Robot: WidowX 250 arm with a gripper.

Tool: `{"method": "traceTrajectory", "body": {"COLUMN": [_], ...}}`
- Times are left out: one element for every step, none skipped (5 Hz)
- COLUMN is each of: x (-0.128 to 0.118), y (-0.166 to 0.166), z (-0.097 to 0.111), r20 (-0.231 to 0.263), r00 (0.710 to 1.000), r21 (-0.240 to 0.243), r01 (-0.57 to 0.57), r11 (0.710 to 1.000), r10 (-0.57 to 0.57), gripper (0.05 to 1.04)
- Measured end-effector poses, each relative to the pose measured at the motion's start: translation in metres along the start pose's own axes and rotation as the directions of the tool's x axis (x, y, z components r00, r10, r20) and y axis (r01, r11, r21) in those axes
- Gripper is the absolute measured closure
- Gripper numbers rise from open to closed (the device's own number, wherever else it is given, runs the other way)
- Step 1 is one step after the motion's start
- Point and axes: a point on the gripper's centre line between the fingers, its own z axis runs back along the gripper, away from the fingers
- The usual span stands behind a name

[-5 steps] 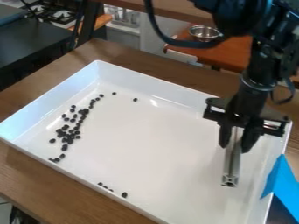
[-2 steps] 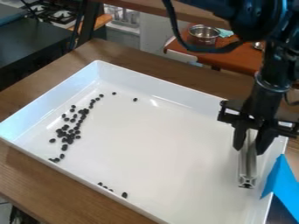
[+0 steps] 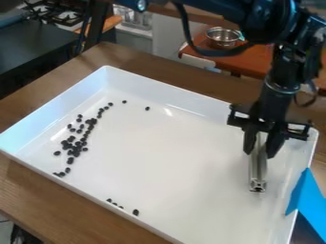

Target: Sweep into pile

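The end effector [image 3: 259, 151], gripping a metal extrusion [image 3: 257, 174], hangs across the tray [image 3: 166, 159] from the black beans [image 3: 76, 153], which lie view-left.

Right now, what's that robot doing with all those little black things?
The robot arm's gripper holds a metal bar over the right side of a big white tray. The little black things look like beans. Most lie in a loose, curved band on the left side, with a few near the front edge and two toward the back. The job is sweeping them into a pile, and they aren't in one neat pile yet.
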Motion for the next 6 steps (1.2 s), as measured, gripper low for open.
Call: {"method": "traceTrajectory", "body": {"x": [0.011,0.014,0.017,0.022,0.026,0.033], "y": [0.015,0.027,0.041,0.051,0.059,0.078], "z": [-0.001,-0.008,-0.011,-0.013,-0.014,-0.015], "r20": [0.004,-0.001,0.019,0.041,0.047,0.035], "r00": [1.0,1.0,0.999,0.998,0.998,0.998], "r21": [0.001,0.008,0.013,0.02,0.018,0.032], "r01": [-0.015,-0.017,-0.028,-0.038,-0.042,-0.05], "r11": [1.0,1.0,1.0,0.999,0.999,0.998], "r10": [0.015,0.017,0.027,0.037,0.041,0.049], "gripper": [0.731,0.731,0.731,0.731,0.731,0.731]}}
